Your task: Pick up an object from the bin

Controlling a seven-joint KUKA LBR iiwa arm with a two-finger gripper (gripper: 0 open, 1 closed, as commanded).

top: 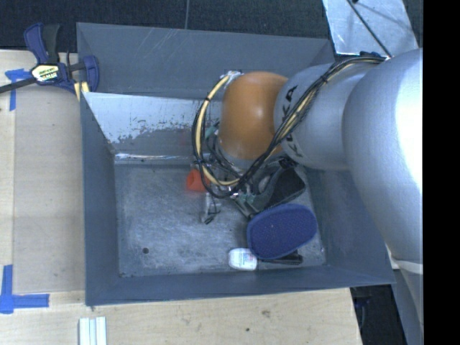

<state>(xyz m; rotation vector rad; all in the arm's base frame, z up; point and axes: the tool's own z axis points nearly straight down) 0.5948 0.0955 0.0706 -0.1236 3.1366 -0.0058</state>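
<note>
While the end effector [210, 212] is held low over the bin [100, 214] floor, its state cannot be told; a small orange-red object [193, 182] is seen just beside it.

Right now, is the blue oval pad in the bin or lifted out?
In the bin: the blue oval pad lies on its floor beside a small white piece; the gripper is apart from it.

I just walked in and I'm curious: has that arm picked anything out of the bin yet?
Not that I can see. Done: the gripper is down near the bin floor, beside a small orange-red thing. In hand: I see nothing lifted in it. Left: grasping one thing and raising it; the blue oval pad and white piece lie at the front right.
</note>
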